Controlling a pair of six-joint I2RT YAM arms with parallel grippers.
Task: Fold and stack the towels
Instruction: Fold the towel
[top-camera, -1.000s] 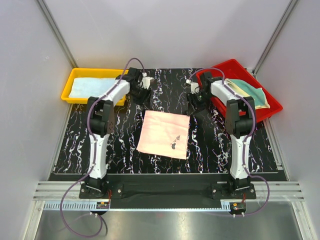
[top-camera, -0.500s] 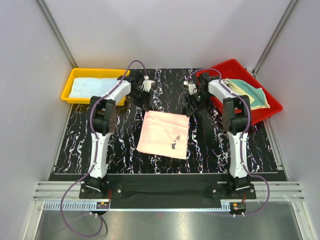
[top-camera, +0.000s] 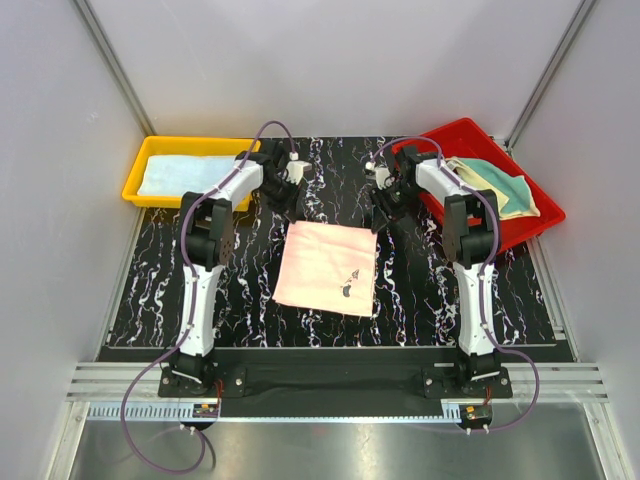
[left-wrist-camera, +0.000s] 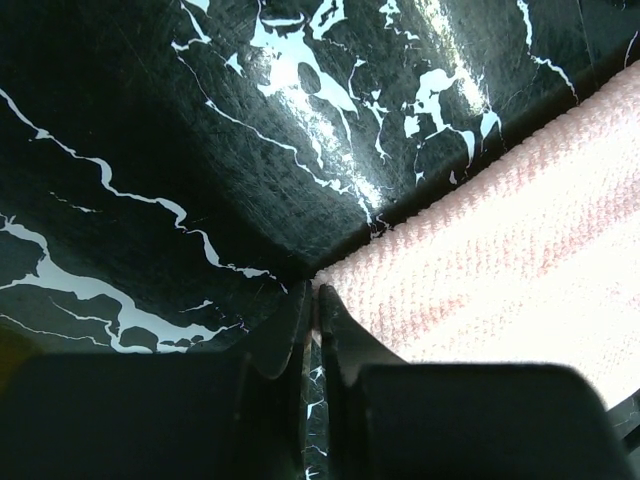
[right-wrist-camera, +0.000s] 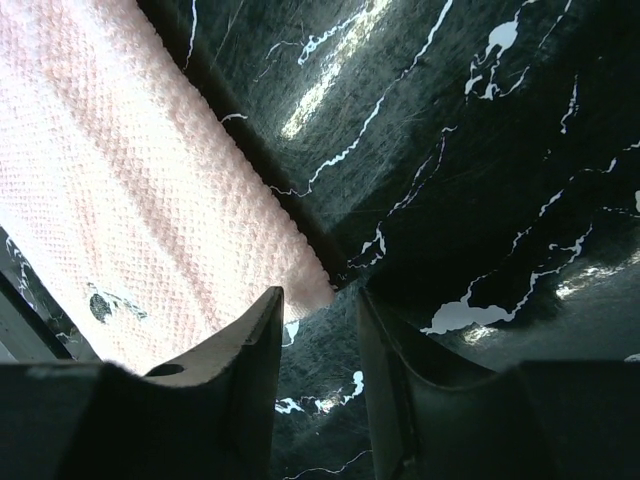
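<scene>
Pink with a small dark mark, the towel (top-camera: 328, 268) lies flat at the middle of the bench (top-camera: 240, 270). The left arm (top-camera: 205, 240) and the right arm (top-camera: 470, 235) both reach forward and bend down over its far edge. The left fingers (top-camera: 291, 208) are pinched almost together on the far left corner. The right fingers (top-camera: 384, 216) stand apart astride the far right corner, gripping nothing. A light blue towel (top-camera: 185, 175) lies in the yellow tray (top-camera: 135, 185).

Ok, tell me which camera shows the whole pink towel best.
Top external: the pink towel lies flat, all four edges in frame. The left wrist view shows only one corner of it, the right wrist view only another corner with its dark mark.
</scene>
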